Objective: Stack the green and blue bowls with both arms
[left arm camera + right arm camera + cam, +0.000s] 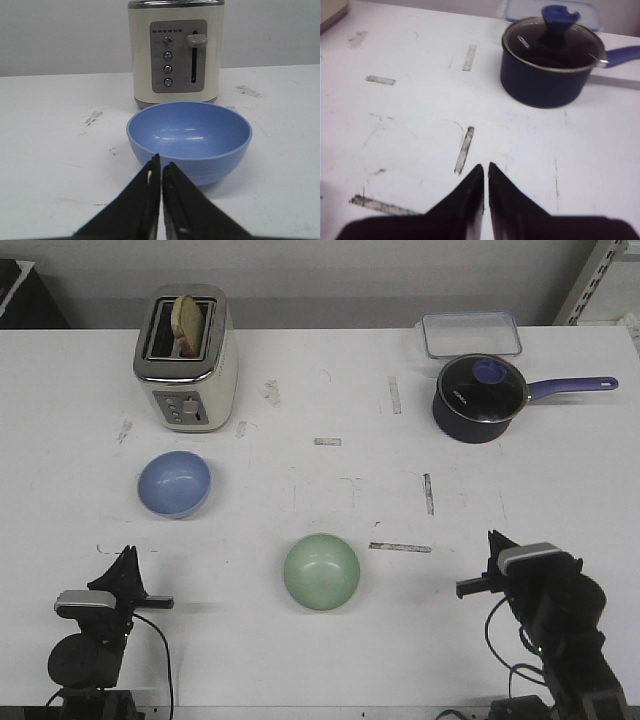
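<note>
The periwinkle blue bowl (174, 483) sits upright on the white table at the left, in front of the toaster; it also shows in the left wrist view (190, 140). The pale mint green bowl (321, 571) sits upright near the table's front middle. My left gripper (126, 558) is shut and empty, low at the front left, pointing at the blue bowl from a short way back (160, 162). My right gripper (492, 542) is shut and empty at the front right, well to the right of the green bowl (485, 170). The green bowl shows in neither wrist view.
A cream toaster (187, 357) with a slice of bread stands at the back left. A dark lidded saucepan (480, 396) with a purple handle and a clear lidded box (471, 333) stand at the back right. Tape marks dot the table (400, 547).
</note>
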`<state>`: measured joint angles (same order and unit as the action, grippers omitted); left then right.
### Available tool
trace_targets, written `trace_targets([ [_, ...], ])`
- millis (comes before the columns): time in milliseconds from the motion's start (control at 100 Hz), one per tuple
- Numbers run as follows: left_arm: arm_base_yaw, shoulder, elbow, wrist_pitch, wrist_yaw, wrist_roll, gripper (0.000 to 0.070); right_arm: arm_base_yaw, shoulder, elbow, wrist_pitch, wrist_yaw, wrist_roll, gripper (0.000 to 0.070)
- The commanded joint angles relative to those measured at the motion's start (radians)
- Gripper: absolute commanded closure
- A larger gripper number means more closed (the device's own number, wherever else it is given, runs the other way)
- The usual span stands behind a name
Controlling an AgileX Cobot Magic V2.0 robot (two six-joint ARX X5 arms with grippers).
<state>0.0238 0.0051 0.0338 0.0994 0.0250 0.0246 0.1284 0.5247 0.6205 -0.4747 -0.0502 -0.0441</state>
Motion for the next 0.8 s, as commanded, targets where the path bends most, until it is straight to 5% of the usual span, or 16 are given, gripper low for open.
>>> trace_targets([
  [0,0.000,-0.002,-0.022,-0.003,-0.006,-0.045,0.0699,0.000,-0.079,-0.042,0.021,0.007,0.016,0.0700],
  [210,0.000,-0.002,-0.021,0.011,-0.006,-0.054,0.0699,0.000,-0.281,-0.129,0.016,0.026,0.018,0.0700],
  [430,0.002,0.003,0.050,0.059,-0.033,-0.161,0.0699,0.000,-0.313,-0.138,0.019,0.025,0.018,0.0700],
  [650,0.002,0.148,0.336,0.058,-0.055,-0.153,0.0699,0.000,-0.313,-0.138,0.019,0.025,0.018,0.0700],
  [790,0.002,0.382,0.605,-0.008,-0.054,-0.081,0.0699,0.000,-0.313,-0.139,0.018,0.025,0.018,0.0700],
])
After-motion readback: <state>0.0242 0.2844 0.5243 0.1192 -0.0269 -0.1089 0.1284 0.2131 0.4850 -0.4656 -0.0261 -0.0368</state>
